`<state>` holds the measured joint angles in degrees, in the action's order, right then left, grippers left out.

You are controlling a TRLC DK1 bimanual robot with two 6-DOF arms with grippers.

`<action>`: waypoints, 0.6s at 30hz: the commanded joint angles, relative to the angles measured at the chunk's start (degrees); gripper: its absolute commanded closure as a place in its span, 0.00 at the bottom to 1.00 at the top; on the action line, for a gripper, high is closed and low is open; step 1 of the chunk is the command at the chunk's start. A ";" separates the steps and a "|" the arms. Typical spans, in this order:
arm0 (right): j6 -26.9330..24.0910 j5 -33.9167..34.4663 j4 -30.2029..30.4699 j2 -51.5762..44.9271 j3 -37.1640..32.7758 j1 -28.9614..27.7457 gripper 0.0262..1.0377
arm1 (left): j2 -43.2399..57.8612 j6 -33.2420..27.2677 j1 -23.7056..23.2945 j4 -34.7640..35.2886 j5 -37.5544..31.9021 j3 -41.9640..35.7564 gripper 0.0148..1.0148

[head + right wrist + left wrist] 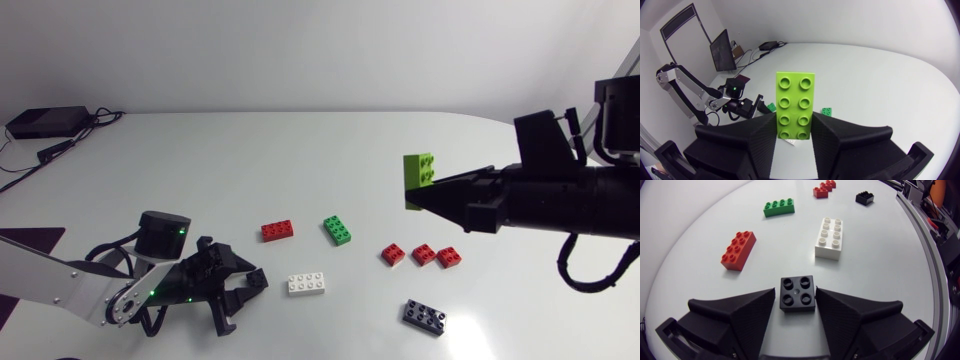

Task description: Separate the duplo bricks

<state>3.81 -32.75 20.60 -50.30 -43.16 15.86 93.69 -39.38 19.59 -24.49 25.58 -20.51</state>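
Note:
A small black square brick (pixel 797 294) lies flat on the table between the fingers of my left gripper (pixel 795 296). The gripper is open, with a thin gap showing beside the brick. In the head view this gripper (pixel 243 295) is low at the table's front left. My right gripper (pixel 417 193) is raised above the table's right half, shut on a lime green brick (pixel 420 170). In the right wrist view the lime brick (pixel 795 106) stands upright, studs facing the camera, clamped between both fingers of the right gripper (pixel 794 134).
Loose on the table are a red brick (pixel 277 230), a green brick (pixel 337 230), a white brick (pixel 307 284), three small red bricks (pixel 423 254) and a black brick (pixel 424 316). A black box with cables (pixel 45 122) is at the back left.

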 commanded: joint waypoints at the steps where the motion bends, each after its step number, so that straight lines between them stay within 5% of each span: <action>1: 0.76 0.50 -0.39 -0.50 -0.53 0.84 0.91 | 1.06 -1.85 -0.17 2.96 -0.80 2.50 0.31; 10: -0.39 4.54 0.93 -1.38 -1.93 5.50 0.91 | -10.81 -1.14 1.15 11.31 -0.71 0.21 0.09; 18: -5.22 15.79 2.34 -4.89 -1.76 12.44 0.91 | -21.36 0.62 3.26 20.54 -0.80 -4.89 0.05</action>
<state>0.38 -18.31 22.17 -53.67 -44.05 27.29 74.46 -39.33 22.31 -5.13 24.88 -23.03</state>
